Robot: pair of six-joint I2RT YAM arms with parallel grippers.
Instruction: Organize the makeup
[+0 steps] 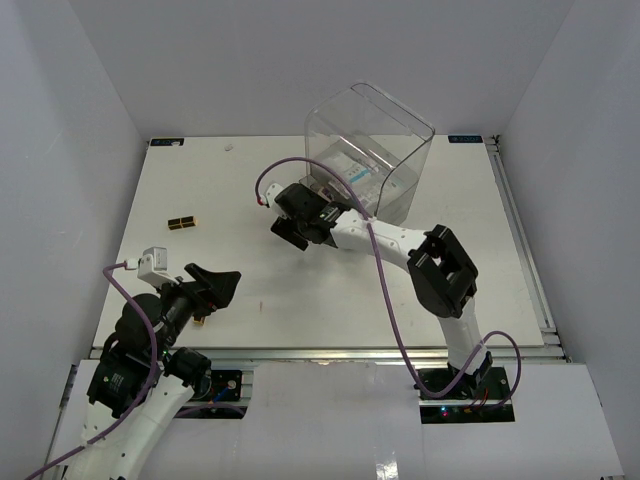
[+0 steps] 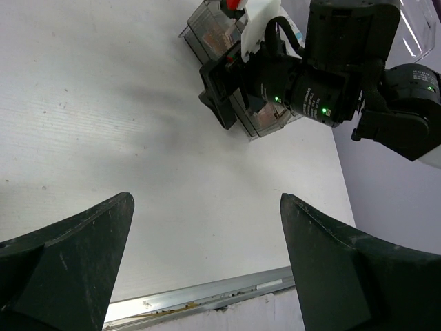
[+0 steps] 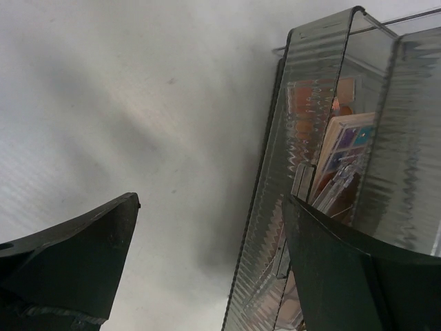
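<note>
The multicolour square palette (image 3: pixel 348 141) stands on its edge inside a clear ribbed drawer (image 3: pixel 303 62), at the right side of the right wrist view. A pinkish-orange palette (image 3: pixel 306 103) shows just beside it, behind the same ribbed wall. In the top view the white-and-blue sachets (image 1: pixel 358 172) lie inside the tall clear plastic box (image 1: pixel 400 150), which stands in the upper middle of the frame, at the far part of the white surface (image 1: pixel 230 190). Two small dark-and-gold items lie on the surface in the left half of the frame, well apart from the box; what kind of makeup they are, I cannot tell. The right pincer (image 1: pixel 295 228) is at the near left corner of the box. Its fingers are spread wide and nothing is between them. In its own view one finger (image 3: pixel 76 255) is over the bare surface and the other (image 3: pixel 344 262) is in front of the ribbed drawer. The left pincer (image 1: pixel 222 283) is in the lower left of the top view. It is over bare surface, it is also spread wide, and it pinches nothing. It points toward the right arm (image 2: pixel 344 76), which fills the upper right of the left wrist view.
</note>
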